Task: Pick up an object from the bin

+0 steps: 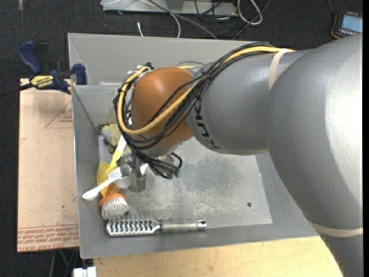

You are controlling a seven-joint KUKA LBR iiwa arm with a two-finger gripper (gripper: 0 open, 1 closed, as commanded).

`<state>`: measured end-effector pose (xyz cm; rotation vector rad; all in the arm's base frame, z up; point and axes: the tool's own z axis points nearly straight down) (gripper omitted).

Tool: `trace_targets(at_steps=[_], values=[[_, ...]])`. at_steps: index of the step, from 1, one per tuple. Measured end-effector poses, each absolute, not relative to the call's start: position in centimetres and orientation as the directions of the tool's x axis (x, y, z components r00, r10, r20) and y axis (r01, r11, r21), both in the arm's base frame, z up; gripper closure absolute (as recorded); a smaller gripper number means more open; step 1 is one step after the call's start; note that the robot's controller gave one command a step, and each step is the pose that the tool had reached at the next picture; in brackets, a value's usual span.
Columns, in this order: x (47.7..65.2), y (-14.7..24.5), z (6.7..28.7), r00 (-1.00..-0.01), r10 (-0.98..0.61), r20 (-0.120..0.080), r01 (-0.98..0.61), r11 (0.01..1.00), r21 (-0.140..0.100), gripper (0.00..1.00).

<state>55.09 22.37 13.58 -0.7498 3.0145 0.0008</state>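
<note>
My gripper [135, 175] hangs under the arm's orange cover at the left side of the bin, low over the floor. A white spoon-shaped piece [99, 188] lies slanted just to its left, its upper end touching or right beside the gripper. Below that sits a small orange brush with white bristles [113, 203]. A yellow object [108, 165] leans on the left wall behind the spoon. Along the front wall lies a silver hairbrush [154, 227] with a metal handle.
A pale beige lump [109, 133] rests near the back left corner, partly hidden by the arm's cover and cables. The arm covers the bin's back and right; bare grey floor shows at the middle and front right.
</note>
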Motion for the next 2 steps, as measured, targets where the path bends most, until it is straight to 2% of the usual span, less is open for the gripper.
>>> trace_targets(at_steps=[1, 2], values=[[55.1, 22.4, 13.6, -0.883, -0.468, -0.034, -0.468, 0.884, -0.008, 1.00], [55.0, 21.7, 23.3, -0.887, -0.460, -0.036, -0.460, 0.888, -0.007, 1.00]])
